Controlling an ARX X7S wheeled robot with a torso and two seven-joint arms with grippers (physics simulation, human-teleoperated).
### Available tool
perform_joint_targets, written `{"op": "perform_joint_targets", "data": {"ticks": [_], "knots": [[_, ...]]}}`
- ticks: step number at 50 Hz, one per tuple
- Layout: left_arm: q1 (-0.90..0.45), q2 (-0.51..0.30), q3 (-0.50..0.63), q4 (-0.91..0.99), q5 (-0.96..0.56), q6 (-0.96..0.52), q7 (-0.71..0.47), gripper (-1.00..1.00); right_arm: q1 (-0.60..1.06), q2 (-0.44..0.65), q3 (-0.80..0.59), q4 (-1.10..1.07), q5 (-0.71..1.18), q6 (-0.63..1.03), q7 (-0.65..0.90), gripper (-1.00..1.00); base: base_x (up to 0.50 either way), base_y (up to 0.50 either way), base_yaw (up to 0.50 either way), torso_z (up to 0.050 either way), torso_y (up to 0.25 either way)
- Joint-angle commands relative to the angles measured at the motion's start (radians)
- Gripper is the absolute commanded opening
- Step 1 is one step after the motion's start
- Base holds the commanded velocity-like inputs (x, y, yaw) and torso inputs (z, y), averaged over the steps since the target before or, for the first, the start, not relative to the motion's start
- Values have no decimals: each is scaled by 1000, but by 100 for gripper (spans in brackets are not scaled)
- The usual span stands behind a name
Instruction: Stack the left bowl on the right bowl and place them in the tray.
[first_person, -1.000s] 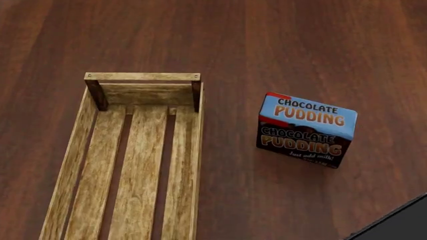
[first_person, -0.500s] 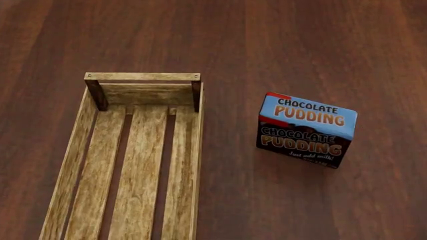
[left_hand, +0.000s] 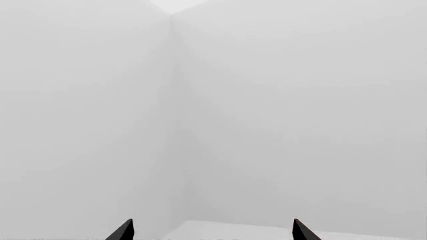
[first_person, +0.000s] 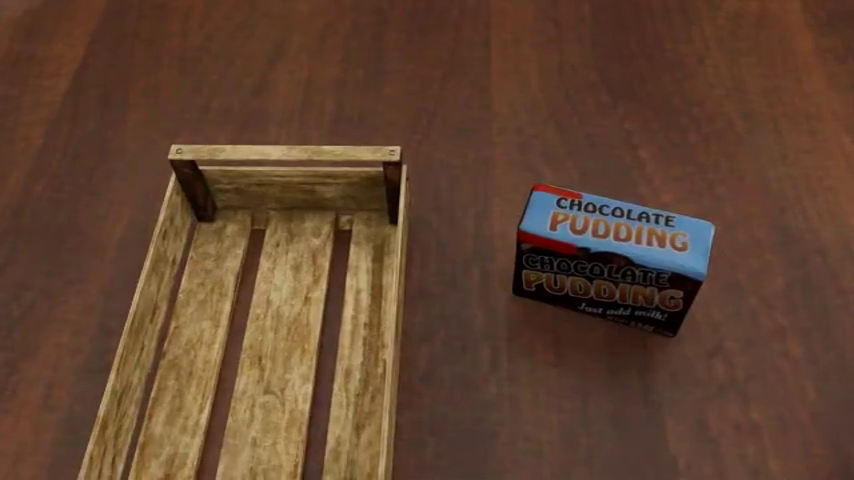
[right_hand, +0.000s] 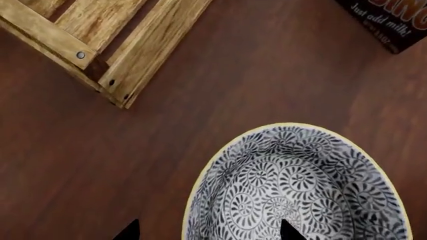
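In the head view we see the tray (first_person: 274, 330) at the lower left of the frame, its far end plank and two darker corner posts toward the middle, its long slats running off the bottom edge. Nothing lies on the slats we can see. To its right, well apart from it, a chocolate pudding box (first_person: 614, 258) stands on the dark wooden tabletop (first_person: 601, 90). This view shows neither arm and no bowl.

The left wrist view gives us only pale grey walls meeting at a corner. The left claw (left_hand: 212, 234) shows as two dark fingertips at the bottom edge, spread apart with nothing between them. No task thing appears here.

The right wrist view shows what the head view lacks: a bowl (right_hand: 297, 187) with a blue-and-white swirl pattern inside and a cream rim, filling the lower right of the frame, on the tabletop. A corner of the tray sits at the upper left, and a corner of the pudding box at the upper right. The right claw (right_hand: 208, 231) has its fingertips apart at the bottom edge, one over the bowl's inside, one over the tabletop beside the rim; we cannot tell whether they touch it.
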Motion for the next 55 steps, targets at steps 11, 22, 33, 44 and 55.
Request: {"op": "perform_joint_targets", "data": {"ticks": [11, 22, 33, 44, 55], "knots": [[19, 0, -23, 0, -12, 2, 0, 100, 22, -124, -53, 59, -62, 127, -28, 100, 0, 0, 0, 0, 0], [25, 0, -39, 0, -27, -2, 0, 100, 76, -199, -82, 102, -63, 216, -16, 100, 0, 0, 0, 0, 0], [38, 0, -47, 0, -28, 5, 0, 100, 92, -267, -124, 162, -99, 274, -17, 100, 0, 0, 0, 0, 0], [50, 0, -54, 0, -28, 10, 0, 100, 74, -293, -155, 202, -133, 295, -12, 100, 0, 0, 0, 0, 0], [63, 0, -60, -2, -29, 18, 0, 100, 20, -255, -170, 227, -212, 256, -83, 100, 0, 0, 0, 0, 0]]}}
